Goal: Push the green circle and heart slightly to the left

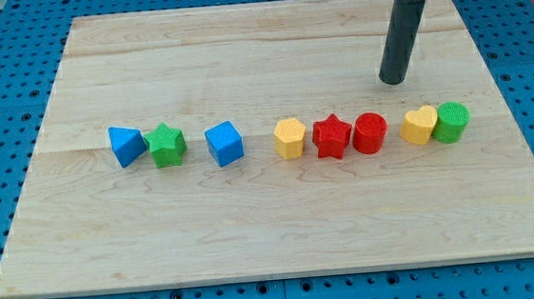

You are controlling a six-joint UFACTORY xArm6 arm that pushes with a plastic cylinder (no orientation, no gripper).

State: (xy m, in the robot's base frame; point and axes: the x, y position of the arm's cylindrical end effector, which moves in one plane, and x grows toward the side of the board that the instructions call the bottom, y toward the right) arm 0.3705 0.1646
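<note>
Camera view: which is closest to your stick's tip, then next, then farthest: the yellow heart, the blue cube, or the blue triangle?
From my tip, near the view's top right:
1. Yellow heart, just below the tip, slightly right, touching the green circle.
2. Blue cube, left of the middle.
3. Blue triangle, at the row's left end.

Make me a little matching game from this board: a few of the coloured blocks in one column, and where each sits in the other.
Things:
1. blue triangle
2. green circle
3. red star
4. my tip

Places:
A. the row's right end, touching the yellow heart
B. above the row, touching no block
C. the row's left end
D. between the yellow hexagon and red circle

Pairs: 1-C, 2-A, 3-D, 4-B
</note>
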